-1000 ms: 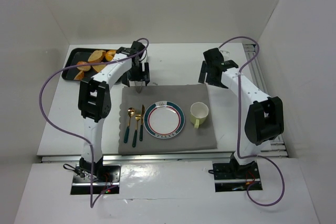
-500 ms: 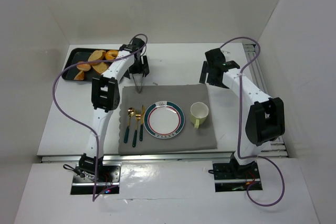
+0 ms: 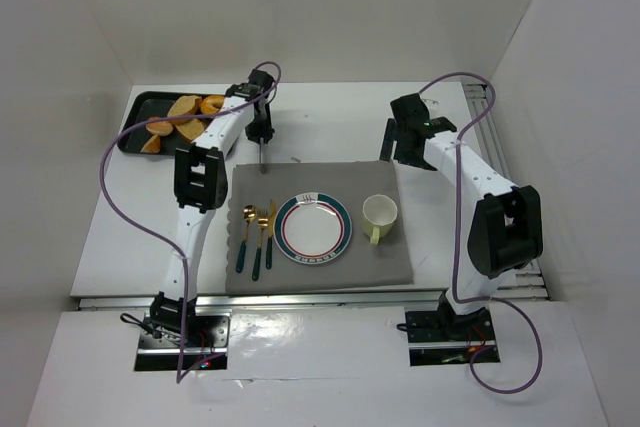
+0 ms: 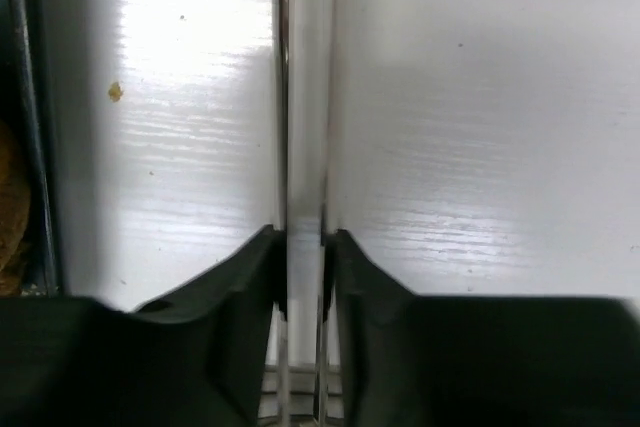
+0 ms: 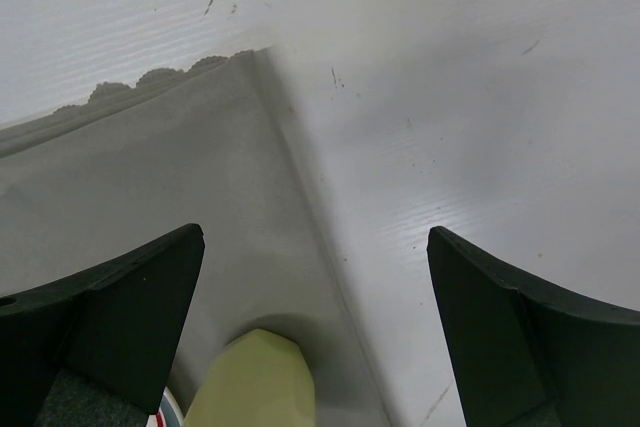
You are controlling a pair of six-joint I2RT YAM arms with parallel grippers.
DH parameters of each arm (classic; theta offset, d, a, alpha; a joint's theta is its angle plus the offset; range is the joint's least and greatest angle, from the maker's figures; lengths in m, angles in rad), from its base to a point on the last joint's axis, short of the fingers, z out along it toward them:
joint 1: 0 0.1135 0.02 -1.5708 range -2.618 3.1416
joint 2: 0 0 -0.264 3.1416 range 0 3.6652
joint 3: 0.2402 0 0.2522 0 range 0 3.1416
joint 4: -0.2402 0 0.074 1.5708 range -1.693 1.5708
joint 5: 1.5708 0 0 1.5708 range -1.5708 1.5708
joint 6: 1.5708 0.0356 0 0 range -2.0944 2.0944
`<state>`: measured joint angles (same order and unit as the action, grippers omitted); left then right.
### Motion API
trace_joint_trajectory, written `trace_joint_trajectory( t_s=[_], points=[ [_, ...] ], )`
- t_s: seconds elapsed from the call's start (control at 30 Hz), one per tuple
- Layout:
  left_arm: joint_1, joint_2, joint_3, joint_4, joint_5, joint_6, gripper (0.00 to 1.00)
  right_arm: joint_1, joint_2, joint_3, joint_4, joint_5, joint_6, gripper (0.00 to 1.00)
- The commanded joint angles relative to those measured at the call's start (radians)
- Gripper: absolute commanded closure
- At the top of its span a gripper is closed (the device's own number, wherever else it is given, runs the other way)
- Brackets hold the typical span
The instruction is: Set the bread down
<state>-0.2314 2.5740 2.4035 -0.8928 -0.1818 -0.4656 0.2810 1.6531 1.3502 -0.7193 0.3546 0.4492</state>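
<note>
- One white bench (image 3: pixel 330 117) carried everything.
- Two arms worked over it. The left arm (image 3: pixel 195 177) ended just beside the tray, its jaws pinched shut on a thin metal tool (image 4: pixel 300 97) that pointed at the mat's far edge. The right arm (image 3: pixel 468 169) hung over the mat's far right corner, jaws spread wide and empty.
- Grey mat (image 3: pixel 390 257) lay at the centre.
- Black tray (image 3: pixel 140 99), far left, held the bread (image 3: pixel 185 107).
- Plate (image 3: pixel 313 229) sat on the mat, cup (image 3: pixel 379 213) to its right, cutlery (image 3: pixel 257 237) to its left.
</note>
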Motion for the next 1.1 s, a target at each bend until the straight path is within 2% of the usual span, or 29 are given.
trace_joint_trajectory(
  t_s=[0.0, 0.1, 0.17, 0.2, 0.27, 0.33, 0.53, 0.6, 0.8, 0.93, 1.07],
  points=[
    [-0.014, -0.054, 0.029, 0.046, 0.013, 0.051, 0.66, -0.006, -0.021, 0.033, 0.026, 0.007, -0.001, 0.0],
    [-0.023, -0.124, 0.029, 0.046, 0.033, 0.073, 0.72, -0.006, -0.03, 0.033, 0.026, 0.007, -0.001, 0.0],
    [-0.023, -0.187, 0.008, 0.046, 0.06, 0.082, 0.72, -0.006, -0.03, 0.033, 0.017, 0.007, -0.001, 0.0],
    [-0.023, -0.266, -0.01, 0.055, 0.074, 0.096, 0.72, -0.006, -0.039, 0.024, 0.017, 0.007, -0.001, 0.0],
    [-0.023, -0.357, -0.101, 0.07, 0.084, 0.119, 0.72, -0.006, -0.039, 0.024, 0.026, 0.007, -0.001, 0.0],
    [-0.013, -0.481, -0.191, 0.08, 0.084, 0.133, 0.63, -0.006, -0.039, 0.024, 0.035, -0.003, -0.001, 0.0],
    [0.066, -0.667, -0.305, -0.052, 0.084, 0.191, 0.62, -0.006, -0.05, 0.024, 0.084, -0.048, -0.021, 0.0],
    [0.101, -0.737, -0.374, -0.066, 0.07, 0.191, 0.57, -0.006, -0.05, 0.015, 0.093, -0.072, -0.03, 0.0],
    [0.198, -0.813, -0.507, -0.086, 0.146, 0.147, 0.49, -0.016, -0.02, 0.024, 0.104, -0.091, -0.03, 0.0],
    [0.198, -0.793, -0.495, -0.095, 0.16, 0.147, 0.38, -0.016, -0.019, 0.035, 0.104, -0.101, -0.04, 0.0],
    [0.198, -0.773, -0.495, -0.095, 0.183, 0.127, 0.37, -0.016, -0.029, 0.024, 0.104, -0.101, -0.04, 0.0]
  ],
)
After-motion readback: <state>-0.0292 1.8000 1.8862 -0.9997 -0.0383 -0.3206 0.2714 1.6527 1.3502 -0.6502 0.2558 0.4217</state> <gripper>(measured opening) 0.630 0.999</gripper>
